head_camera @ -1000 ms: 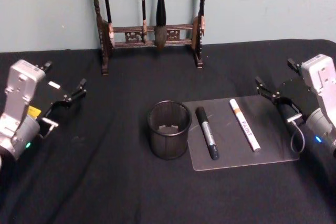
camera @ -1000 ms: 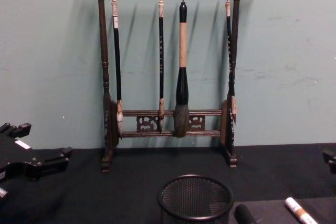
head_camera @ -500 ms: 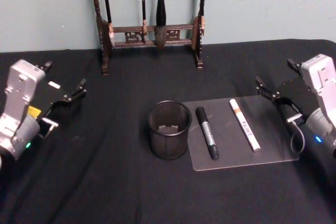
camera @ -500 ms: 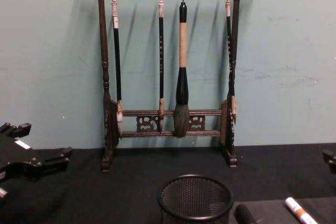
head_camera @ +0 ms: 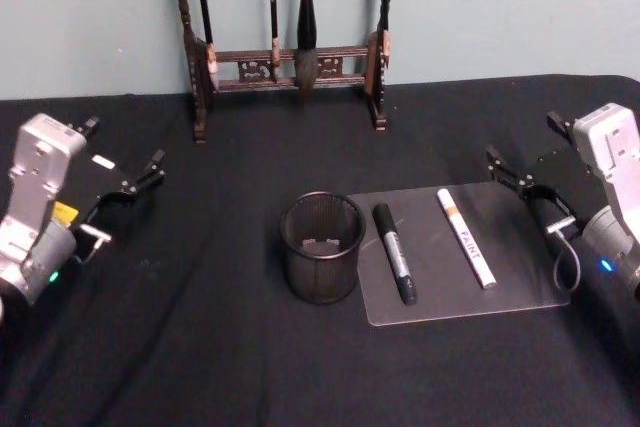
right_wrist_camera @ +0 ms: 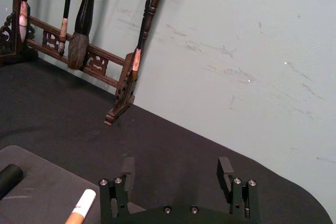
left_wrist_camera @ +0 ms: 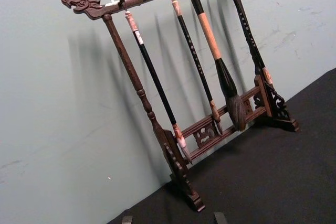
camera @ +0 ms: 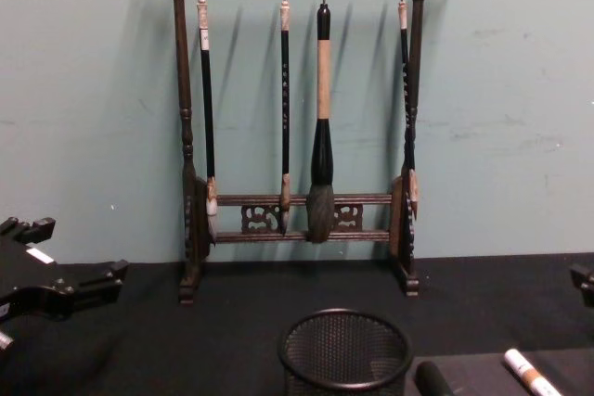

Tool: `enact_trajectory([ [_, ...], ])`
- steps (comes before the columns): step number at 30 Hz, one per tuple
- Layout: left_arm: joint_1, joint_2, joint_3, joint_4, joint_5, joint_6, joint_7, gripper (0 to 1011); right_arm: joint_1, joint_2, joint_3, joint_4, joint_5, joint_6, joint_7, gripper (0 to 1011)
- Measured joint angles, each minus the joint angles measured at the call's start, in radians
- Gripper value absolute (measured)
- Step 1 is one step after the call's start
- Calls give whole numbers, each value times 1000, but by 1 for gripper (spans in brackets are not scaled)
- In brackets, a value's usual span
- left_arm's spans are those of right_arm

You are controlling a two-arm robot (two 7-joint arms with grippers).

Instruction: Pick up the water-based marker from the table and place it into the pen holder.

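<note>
Here, in the head view, the pen holder [head_camera: 321,262] stood upright near the middle of the black-draped table [head_camera: 200,367], its right side just beside the left edge of a grey mat [head_camera: 520,282]. Two markers lay on that mat, apart and roughly parallel. A black marker [head_camera: 394,253] lay near the mat's left edge, closest to the holder, and a white marker [head_camera: 466,237] printed PAINT lay toward its middle. Which of them was water-based could not be told. The left gripper [head_camera: 122,144] hung at the table's left side, fingers spread, with a broad stretch of open cloth between it and the holder. The right gripper [head_camera: 524,139] hovered just beyond the mat's far right corner, fingers likewise spread. A brush rack [head_camera: 285,57] stood along the table's back edge against the wall, well apart from the mat.

In the left wrist view, two fingertips [left_wrist_camera: 219,217] showed apart from each other, pointed toward the rack across bare cloth.

In the right wrist view, the spread fingers [right_wrist_camera: 226,170] framed open cloth, with the white marker's end and the black marker's cap lying on the mat nearby.

In the chest view, the holder's rim rose at bottom centre with both marker ends to its right. The left gripper sat low at the left edge and a sliver of the right gripper at the right edge.
</note>
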State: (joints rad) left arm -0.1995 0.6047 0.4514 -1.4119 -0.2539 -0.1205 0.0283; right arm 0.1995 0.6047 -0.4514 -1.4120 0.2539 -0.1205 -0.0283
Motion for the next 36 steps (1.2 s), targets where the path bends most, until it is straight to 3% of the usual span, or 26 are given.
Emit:
enact_trajectory([
  [22, 0, 0, 0, 0, 0, 0, 0, 1001, -1, -4, 10, -1, 3, 8, 14, 1002],
  [25, 0, 0, 0, 0, 0, 0, 0, 1001, -2, -6, 19, -10, 17, 28, 34, 1002],
  [29, 0, 0, 0, 0, 0, 0, 0, 1001, -1, -13, 39, -38, 68, 98, 88, 1002],
  [36, 0, 0, 0, 0, 0, 0, 0, 1001, 6, -23, 55, -70, 117, 202, 146, 1002],
])
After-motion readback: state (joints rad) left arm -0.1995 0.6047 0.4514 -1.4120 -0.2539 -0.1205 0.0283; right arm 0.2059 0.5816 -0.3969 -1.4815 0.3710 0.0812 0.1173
